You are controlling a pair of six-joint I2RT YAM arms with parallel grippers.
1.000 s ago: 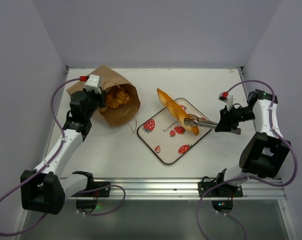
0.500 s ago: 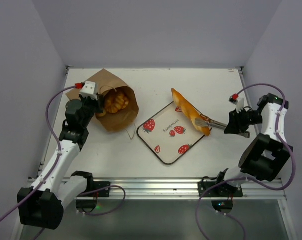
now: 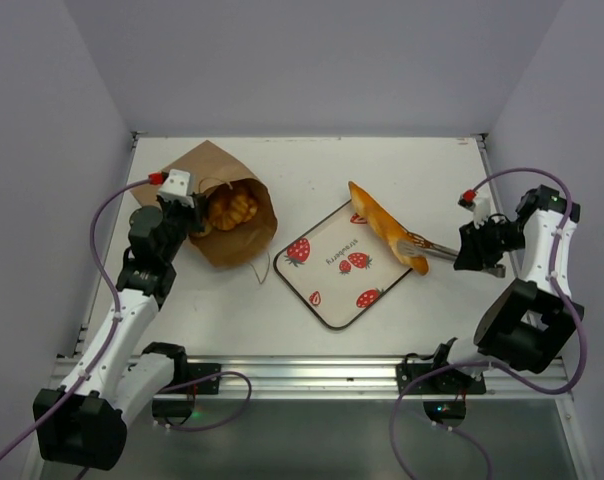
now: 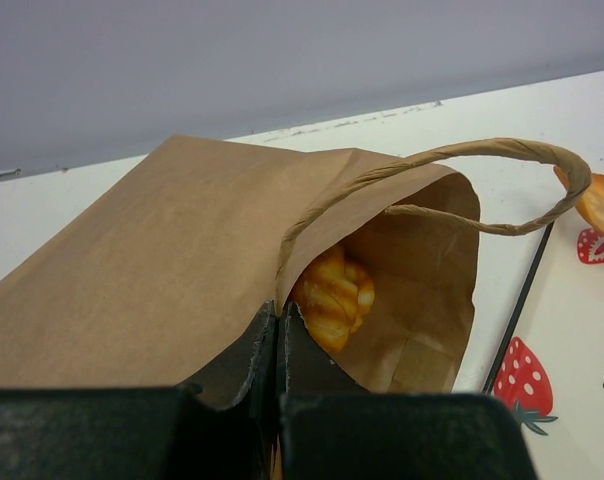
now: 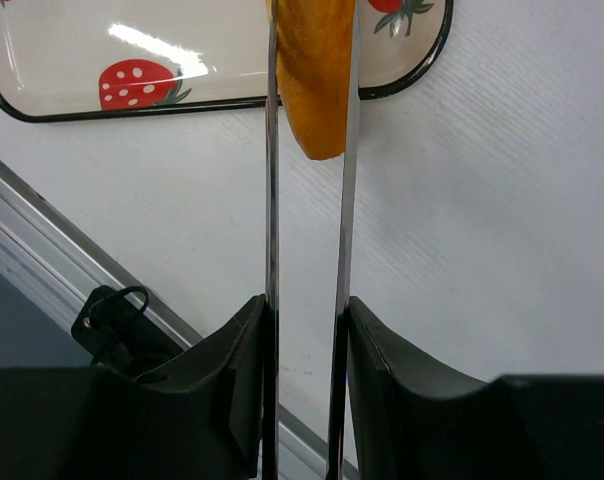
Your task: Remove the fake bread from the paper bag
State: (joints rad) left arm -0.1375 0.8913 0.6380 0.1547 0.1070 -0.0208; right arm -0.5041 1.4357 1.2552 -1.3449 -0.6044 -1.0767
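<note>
The brown paper bag (image 3: 210, 165) lies on its side at the back left, mouth toward the tray. My left gripper (image 4: 276, 322) is shut on the bag's (image 4: 132, 280) upper rim, holding the mouth open. Inside shows a glossy braided loaf (image 4: 332, 293), also seen from above (image 3: 232, 206). My right gripper (image 5: 307, 320) is shut on a pair of metal tongs (image 5: 273, 200). The tongs (image 3: 434, 248) pinch a long golden baguette (image 3: 386, 228), which hangs over the tray's right corner. Its tip (image 5: 317, 80) shows between the tong blades.
The white strawberry-printed tray (image 3: 327, 290) sits at mid-table, its edge (image 5: 82, 110) below the baguette. A twisted-paper handle (image 4: 512, 150) arches out from the bag mouth. Grey walls close in the table on three sides.
My right arm has drawn back to the right, carrying the tongs and baguette from over the tray's middle to its right corner. The left arm has shifted slightly left, still on the bag.
</note>
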